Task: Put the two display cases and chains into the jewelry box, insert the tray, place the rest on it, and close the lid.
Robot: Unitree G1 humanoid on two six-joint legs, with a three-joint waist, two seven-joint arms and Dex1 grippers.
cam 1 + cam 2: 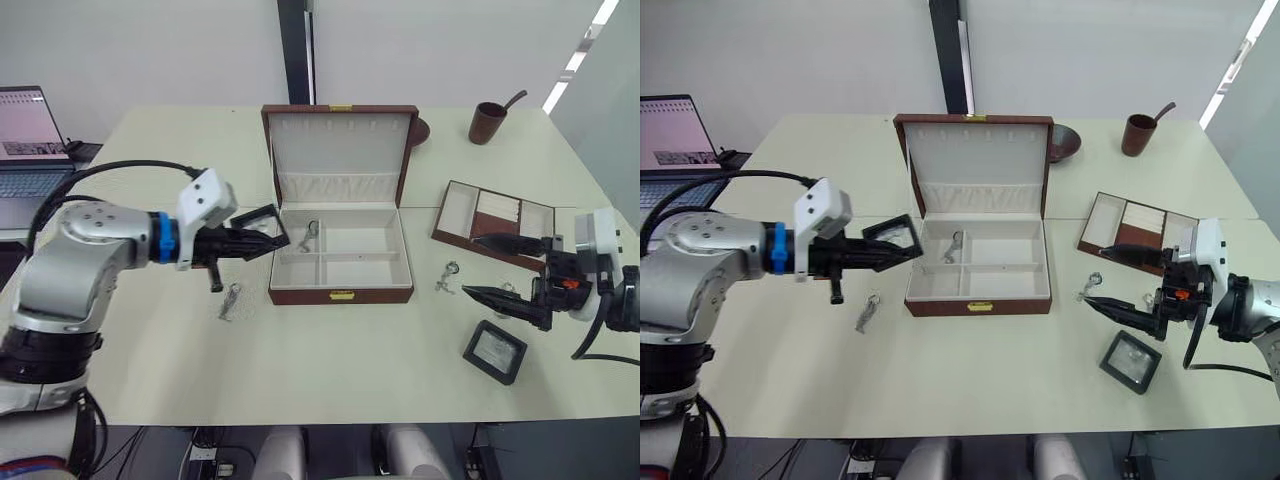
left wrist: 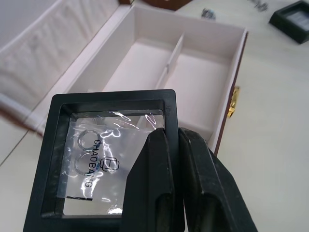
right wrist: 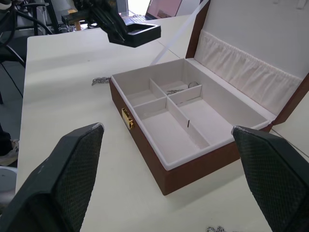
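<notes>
Left gripper (image 1: pixel 268 240) is clamped on the edge of one display case (image 1: pixel 256 221), fingers pinching its black frame beside the clear window. The case is held tilted in the air just over the left rim of the jewelry box (image 1: pixel 340 296), presumably so it can go down flat into a compartment without catching the wall.

The lid (image 1: pixel 340 150) stands open and upright at the back, which leaves the whole divided interior free from above. One chain (image 1: pixel 310 236) already lies in the rear left compartment; the other compartments look bare.

Right gripper (image 1: pixel 495 268) hovers with its fingers wide apart, holding nothing, above the table (image 1: pixel 330 360) to the right of the box. Second display case (image 1: pixel 495 351) lies flat on the table near it, window up, within likely reach for that arm.

Three more chains are loose on the table: one (image 1: pixel 229 300) left of the box front, two (image 1: pixel 447 277) to its right. The tray (image 1: pixel 494 222) sits apart at the right rear, kept out until the lower layer is filled.

Judgement: first case is about to be placed; most of the task remains.
</notes>
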